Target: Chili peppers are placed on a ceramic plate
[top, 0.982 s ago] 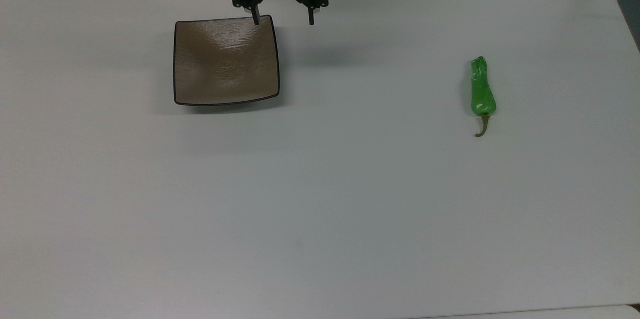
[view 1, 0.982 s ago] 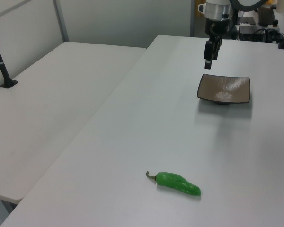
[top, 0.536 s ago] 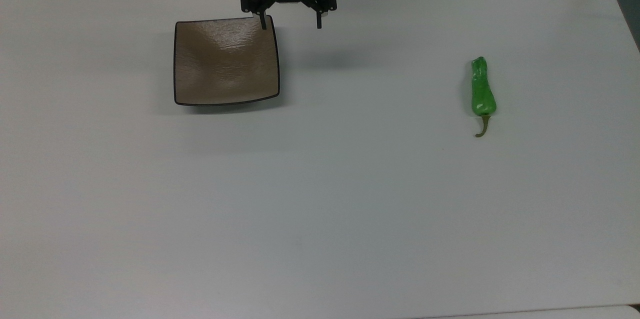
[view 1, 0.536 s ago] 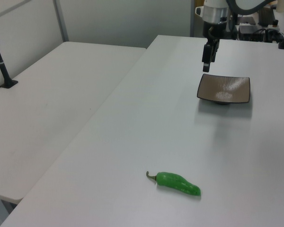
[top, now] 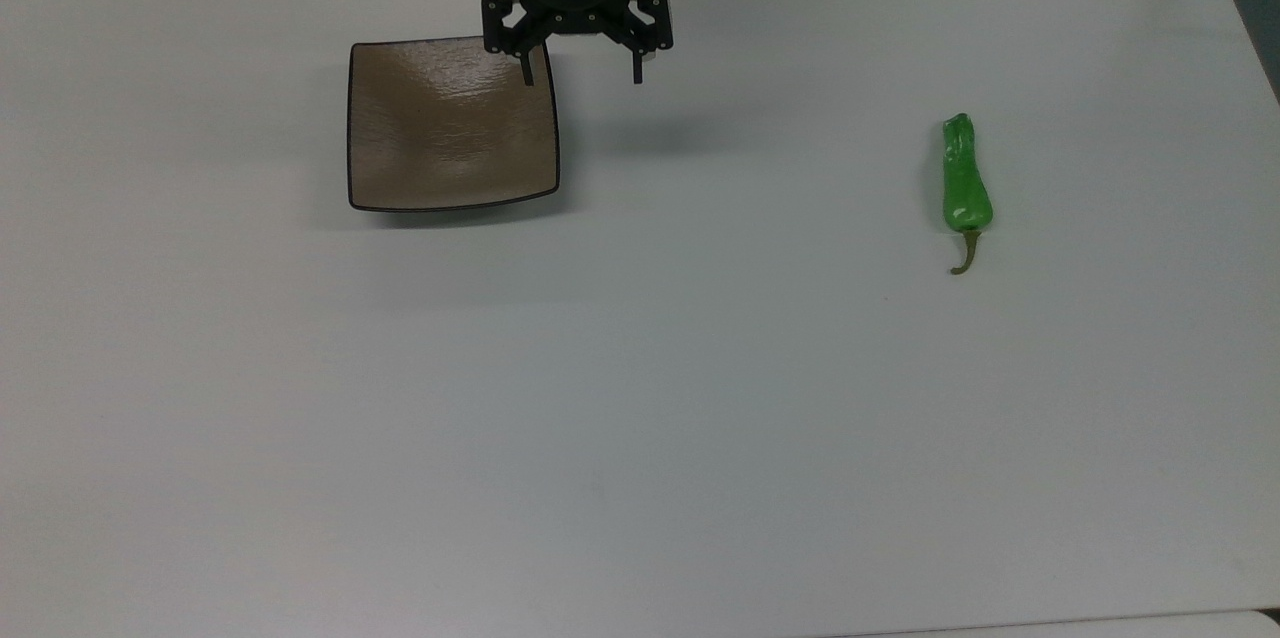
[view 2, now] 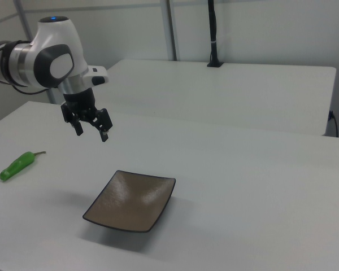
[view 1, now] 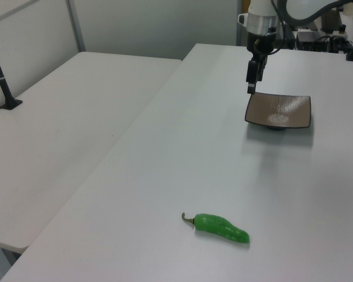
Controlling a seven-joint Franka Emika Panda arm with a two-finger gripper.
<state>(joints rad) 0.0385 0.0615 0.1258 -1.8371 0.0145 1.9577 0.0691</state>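
Top view, biggest thing first:
table (top: pixel 640 398): plain white surface, carries both task items.
arm (view 2: pixel 45 62): white housing now covers more of the top view's upper edge than a second ago; the wrist has pushed out over the table.
ceramic plate (top: pixel 452 133): square, glossy brown-taupe, thin dark rim, corners slightly upturned. Nothing on it. Has not moved.
gripper (top: pixel 582 75): fingers spread wide, holding nothing. In the air near the plate's upper-right corner in the top view; one fingertip overlaps that corner. Over the last second it has drifted toward the top view's right and lower.
chili peppers (top: pixel 965 180): one glossy bright green pepper, curved brownish-green stem pointing to the top view's bottom. Lies flat on the table, well apart from plate and gripper, far toward the top view's right. Same spot as a second ago.
meaning: my read is the reach toward the pepper has just begun; most of the traverse is left, grasp not yet started.
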